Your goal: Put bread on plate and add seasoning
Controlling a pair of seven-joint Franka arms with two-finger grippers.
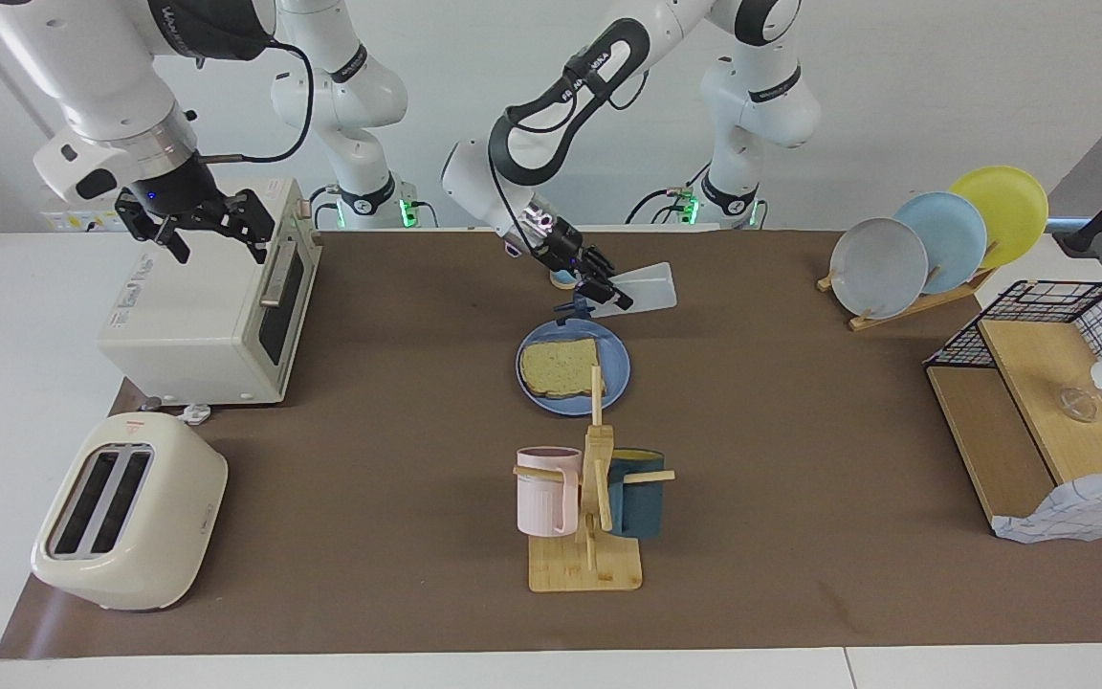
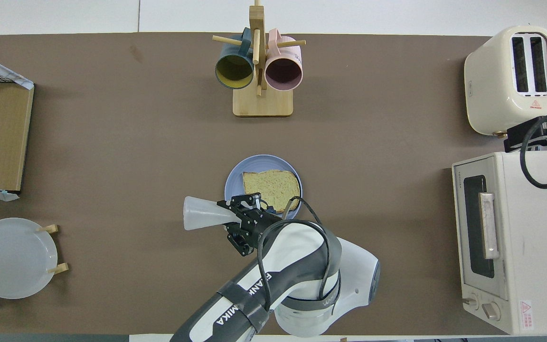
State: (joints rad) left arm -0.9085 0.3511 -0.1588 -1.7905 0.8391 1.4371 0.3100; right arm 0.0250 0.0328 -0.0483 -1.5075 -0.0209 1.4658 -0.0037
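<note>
The bread lies flat on the blue plate in the middle of the table. My left gripper is shut on the seasoning at its neck. It holds the bottle tipped on its side in the air, with the dark cap pointing down over the plate's edge nearest the robots. My right gripper hangs open and still over the toaster oven, holding nothing.
A cream toaster oven and a toaster stand at the right arm's end. The mug rack is farther from the robots than the plate. A plate rack and a wire shelf fill the left arm's end. A small blue bell sits near the robots.
</note>
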